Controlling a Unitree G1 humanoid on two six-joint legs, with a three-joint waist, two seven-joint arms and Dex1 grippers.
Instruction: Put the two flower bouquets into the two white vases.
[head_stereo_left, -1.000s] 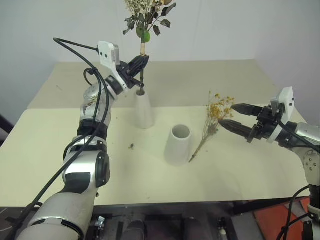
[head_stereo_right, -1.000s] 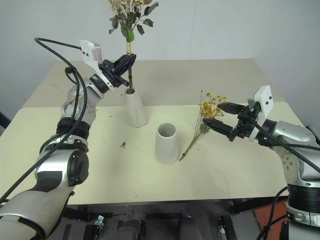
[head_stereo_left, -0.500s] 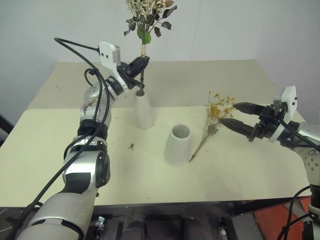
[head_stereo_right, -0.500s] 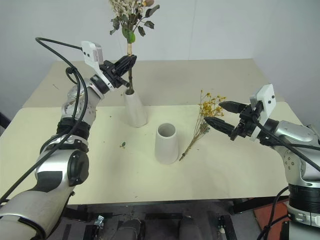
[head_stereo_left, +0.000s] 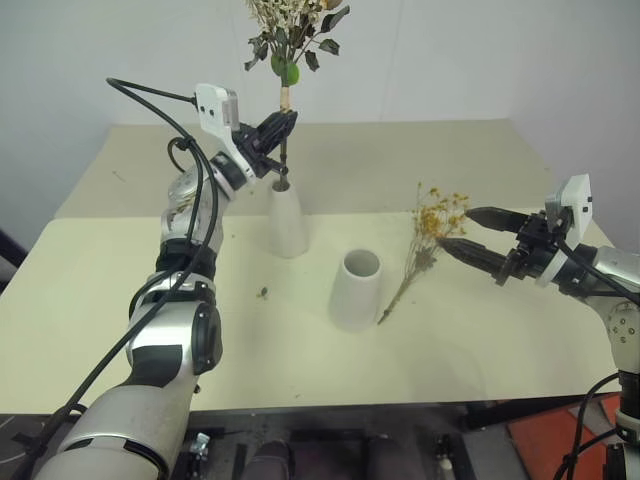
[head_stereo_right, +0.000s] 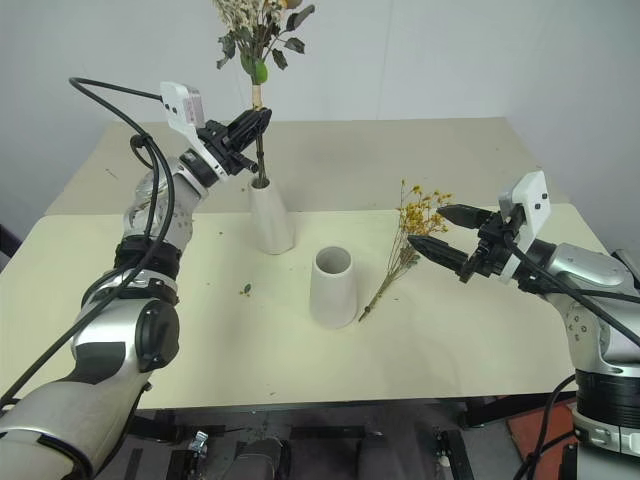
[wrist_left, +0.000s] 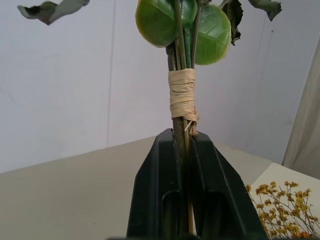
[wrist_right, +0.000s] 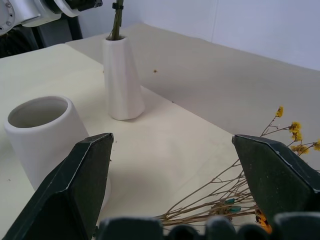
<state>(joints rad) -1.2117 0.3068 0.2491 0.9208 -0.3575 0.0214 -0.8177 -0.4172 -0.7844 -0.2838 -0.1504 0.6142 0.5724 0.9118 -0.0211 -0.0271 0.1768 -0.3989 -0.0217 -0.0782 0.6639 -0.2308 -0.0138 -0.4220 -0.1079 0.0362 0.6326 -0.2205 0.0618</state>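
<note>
The cream-white bouquet (head_stereo_left: 290, 40) with dark leaves stands upright, its stem down in the narrow mouth of the tall slim vase (head_stereo_left: 286, 220). My left gripper (head_stereo_left: 283, 128) is shut on that stem just above the mouth; in the left wrist view the fingers (wrist_left: 160, 190) clamp the stem (wrist_left: 182, 100) below its raffia wrap. The short wide vase (head_stereo_left: 356, 290) stands empty in the middle of the table. The yellow-orange bouquet (head_stereo_left: 425, 245) lies flat to its right. My right gripper (head_stereo_left: 470, 231) hovers open just right of those blossoms, its jaws pointing at them.
The cream table (head_stereo_left: 120, 300) has a step between a front slab and a back slab. A small bit of plant debris (head_stereo_left: 263, 292) lies left of the short vase. A white wall stands behind.
</note>
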